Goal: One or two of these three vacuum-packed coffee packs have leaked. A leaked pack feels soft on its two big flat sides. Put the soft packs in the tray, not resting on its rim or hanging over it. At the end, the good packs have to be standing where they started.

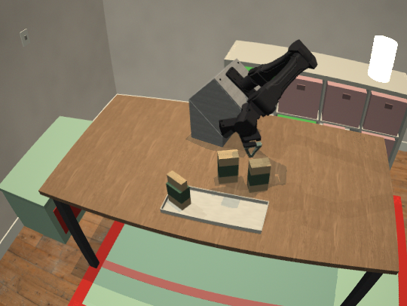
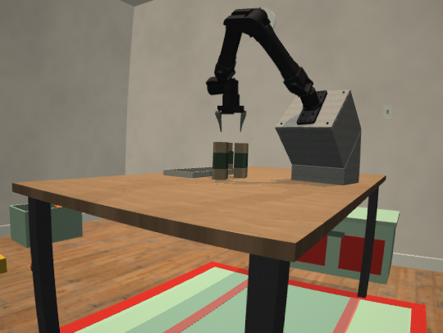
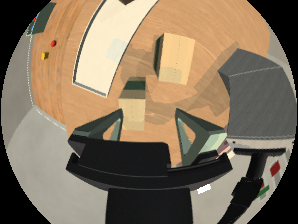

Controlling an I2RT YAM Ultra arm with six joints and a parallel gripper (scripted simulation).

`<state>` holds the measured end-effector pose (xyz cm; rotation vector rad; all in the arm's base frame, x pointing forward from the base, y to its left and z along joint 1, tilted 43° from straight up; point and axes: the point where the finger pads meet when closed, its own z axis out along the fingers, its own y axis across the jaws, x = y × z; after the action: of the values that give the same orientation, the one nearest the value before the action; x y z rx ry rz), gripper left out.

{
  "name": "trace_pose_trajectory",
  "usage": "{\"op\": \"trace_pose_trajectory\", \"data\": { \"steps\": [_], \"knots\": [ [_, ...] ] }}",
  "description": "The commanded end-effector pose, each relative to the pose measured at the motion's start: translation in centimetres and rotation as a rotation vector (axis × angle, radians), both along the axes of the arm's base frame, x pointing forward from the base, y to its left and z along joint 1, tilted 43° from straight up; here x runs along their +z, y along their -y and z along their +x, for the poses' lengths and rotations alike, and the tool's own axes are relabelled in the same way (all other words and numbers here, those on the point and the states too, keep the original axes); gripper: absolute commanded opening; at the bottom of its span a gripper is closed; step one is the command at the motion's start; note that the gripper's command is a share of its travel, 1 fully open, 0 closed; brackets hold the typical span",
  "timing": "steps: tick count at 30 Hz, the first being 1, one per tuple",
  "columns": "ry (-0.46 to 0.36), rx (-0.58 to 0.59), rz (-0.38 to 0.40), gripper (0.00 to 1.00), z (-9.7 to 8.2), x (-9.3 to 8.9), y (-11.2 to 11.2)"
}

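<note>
1. Three coffee packs, one tray, one pincer.
2. Packs look alike: boxy, tan top and bottom, dark green band round the middle. Softness can't be told by eye.
3. Tray pack: upright at the left end of the pale, shallow tray, lower middle of the top frame. Contact with the rim: can't tell.
4. Middle pack: upright on the tabletop, near the top frame's center, behind the tray.
5. Right pack: upright on the tabletop, right of center in the top frame, near the middle pack, apart from it.
6. Long axes all vertical. In the top frame, the tray pack's top face slants upper left to lower right; the other two tops run roughly left-right.
7. Pincer: fingers well apart though not at full spread, pointing down above the packs in the exterior frame, holding nothing.
</note>
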<state>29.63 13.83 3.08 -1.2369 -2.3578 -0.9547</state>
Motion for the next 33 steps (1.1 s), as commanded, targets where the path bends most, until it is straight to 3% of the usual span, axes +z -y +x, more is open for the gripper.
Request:
{"op": "trace_pose_trajectory", "data": {
  "steps": [1,4,6,9,10,11,33],
  "knots": [
    [0.009,-0.074,0.003,0.77,0.7,5.1,-2.8],
    [0.01,-0.082,0.005,0.77,0.7,5.5,-3.0],
    [-0.068,-0.093,-0.01,0.77,-0.6,3.3,-2.5],
    [-0.068,-0.093,-0.01,0.77,-0.6,3.3,-2.5],
    [-0.003,-0.093,0.003,0.77,0.8,5.1,-2.7],
    [0.01,-0.093,0.005,0.77,0.9,5.5,-2.7],
    [0.019,-0.091,0.006,0.77,1.0,5.6,-2.7]
  ]
}}
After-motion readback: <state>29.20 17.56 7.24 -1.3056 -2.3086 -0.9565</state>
